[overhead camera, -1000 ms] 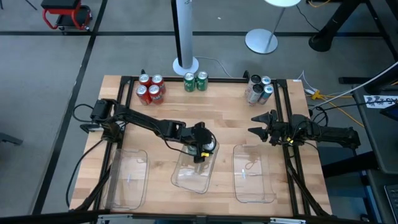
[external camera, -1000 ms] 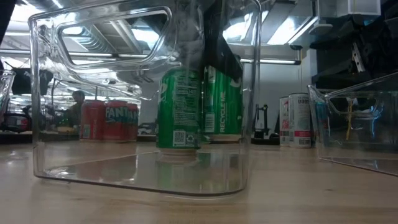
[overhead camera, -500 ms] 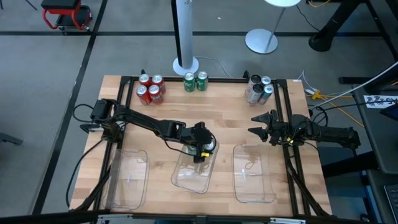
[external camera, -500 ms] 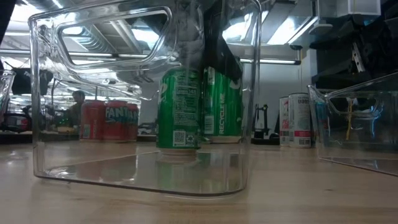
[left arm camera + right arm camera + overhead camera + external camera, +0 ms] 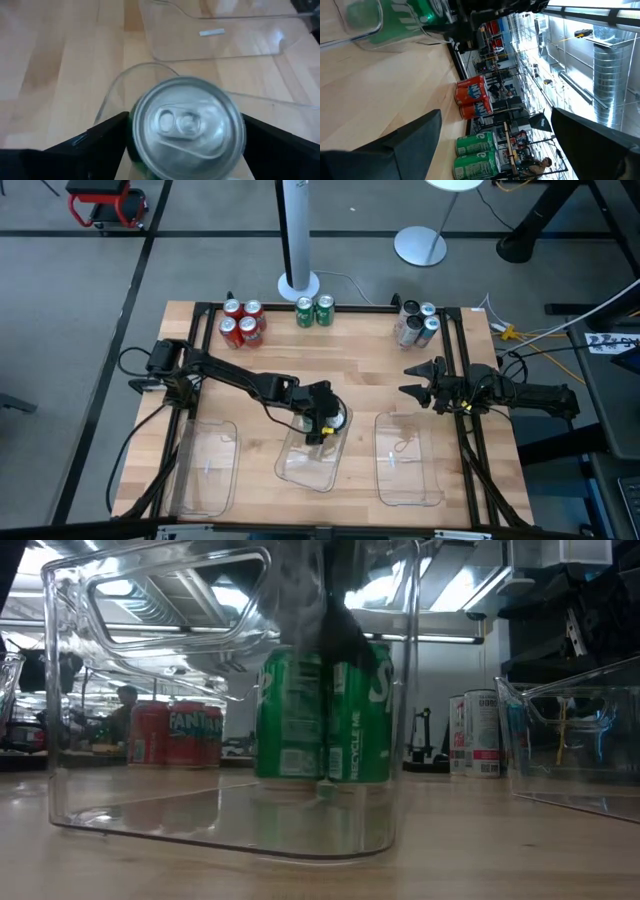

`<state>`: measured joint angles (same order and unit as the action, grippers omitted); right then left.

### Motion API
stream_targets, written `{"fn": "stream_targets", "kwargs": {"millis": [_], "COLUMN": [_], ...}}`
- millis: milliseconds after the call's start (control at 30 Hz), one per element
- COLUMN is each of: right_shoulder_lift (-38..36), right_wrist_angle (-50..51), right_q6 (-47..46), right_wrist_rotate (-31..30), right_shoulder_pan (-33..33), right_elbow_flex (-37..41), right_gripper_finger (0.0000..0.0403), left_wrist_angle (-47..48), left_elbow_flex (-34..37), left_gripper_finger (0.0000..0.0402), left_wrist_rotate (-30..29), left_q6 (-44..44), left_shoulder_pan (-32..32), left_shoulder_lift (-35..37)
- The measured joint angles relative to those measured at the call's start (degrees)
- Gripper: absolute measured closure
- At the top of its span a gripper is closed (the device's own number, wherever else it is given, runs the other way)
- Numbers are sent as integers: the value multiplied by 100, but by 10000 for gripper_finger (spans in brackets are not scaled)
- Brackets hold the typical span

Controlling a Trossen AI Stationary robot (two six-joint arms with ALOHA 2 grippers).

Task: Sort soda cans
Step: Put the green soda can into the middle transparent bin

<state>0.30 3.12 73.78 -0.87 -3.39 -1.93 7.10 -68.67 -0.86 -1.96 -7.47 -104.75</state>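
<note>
A green soda can [image 5: 187, 125] stands upright in the far end of the clear middle tray [image 5: 305, 465], and my left gripper [image 5: 333, 420] is shut on it. Through the tray wall [image 5: 150, 690] in the low view this can [image 5: 362, 715] is side by side with a second green can [image 5: 288, 715], which rests on its base on the tray floor. The dark fingers [image 5: 340, 630] reach down to the cans from above. My right gripper [image 5: 406, 379] waits open by the table's right edge, holding nothing. My left gripper has the green can between its two fingers, on opposite sides of the can's wall just below the top rim [image 5: 131, 137]. The fingers slant down from the table's left. The can is upright, its base at the tray floor, against the other green can.
At the far edge stand several red cans [image 5: 242, 323], two green cans [image 5: 315, 310] and several silver cans [image 5: 417, 323]. A clear tray [image 5: 207, 465] lies near left, another [image 5: 405, 458] near right. A pole's round base [image 5: 298, 285] sits behind the green cans.
The green can held in my left gripper has come down inside the middle tray, from hanging a little above the floor to level with the other green can and close beside it. My left wrist has rolled slightly.
</note>
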Motion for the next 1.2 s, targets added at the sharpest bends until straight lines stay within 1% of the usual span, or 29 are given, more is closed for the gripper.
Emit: {"fn": "stream_targets", "kwargs": {"millis": [200, 400, 667, 833, 933, 1033, 1100, 1200], "right_shoulder_lift": [0, 2, 7, 7, 7, 7, 7, 7], "right_wrist_angle": [2, 6, 6, 6, 6, 6, 6, 6], "right_q6": [-5, -18, -20, -20, -22, -22, -20, -21], "right_wrist_rotate": [1, 40, 42, 42, 42, 42, 42, 42], "right_shoulder_pan": [0, 0, 2, 2, 2, 2, 2, 2], "right_elbow_flex": [1, 0, 1, 2, 0, 0, 0, 0], "right_gripper_finger": [27, 27, 27, 27, 27, 27, 27, 27], "left_wrist_angle": [74, 8, -42, -65, -48, -56, -52, -55], "left_elbow_flex": [-51, -153, -153, -155, -155, -153, -153, -151], "left_gripper_finger": [63, 64, 64, 63, 50, 23, 8, 7], "left_wrist_rotate": [-151, -203, -207, -462, -470, -486, -606, -849], "left_q6": [33, 186, 132, 81, 44, 46, 67, 210], "left_shoulder_pan": [161, 243, 364, 422, 427, 427, 422, 427], "left_shoulder_lift": [36, 447, 1028, 1146, 1146, 1146, 1146, 1146]}}
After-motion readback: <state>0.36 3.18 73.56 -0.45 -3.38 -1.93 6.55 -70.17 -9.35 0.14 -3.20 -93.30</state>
